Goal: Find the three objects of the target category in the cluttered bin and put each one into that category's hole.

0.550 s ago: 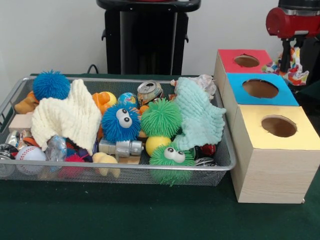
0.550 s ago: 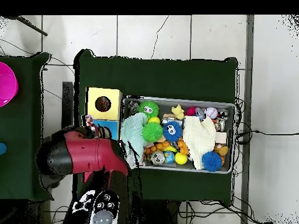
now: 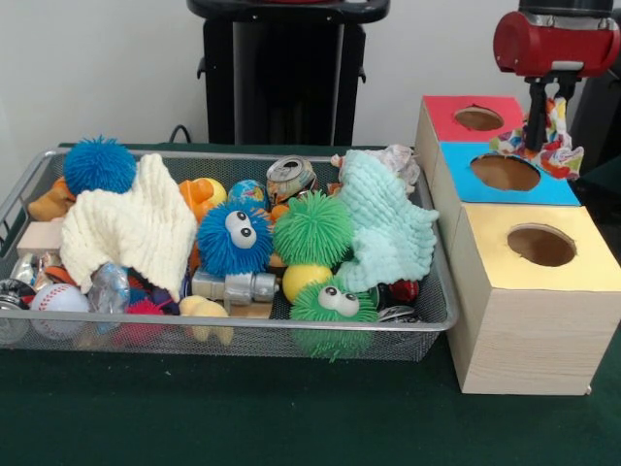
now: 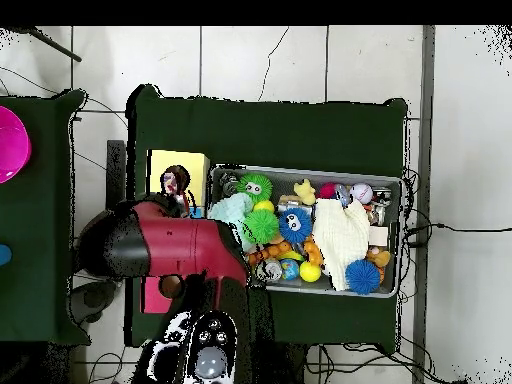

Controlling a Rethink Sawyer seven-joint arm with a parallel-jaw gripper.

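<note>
My gripper (image 3: 545,128) hangs at the far right, shut on the multicoloured polka-dot wrapper (image 3: 556,144), held in the air above the row of boxes. In the front view it lies over the blue box's far edge; in the overhead view my gripper (image 4: 176,186) and the wrapper sit over the yellow box face (image 4: 160,165). The yellow box's round hole (image 3: 540,246) is open and dark. The wire mesh bin (image 3: 146,335) is full of toys. A whitish crinkly wrapper (image 3: 396,157) lies at its back right corner. A shiny see-through wrapper (image 3: 109,287) lies at the front left.
The red-faced box hole (image 3: 477,118) and blue-faced box hole (image 3: 505,173) stand behind the yellow box. In the bin are a cream cloth (image 3: 136,228), a mint cloth (image 3: 388,223), spiky blue (image 3: 235,238) and green (image 3: 312,228) balls, and a can (image 3: 291,175).
</note>
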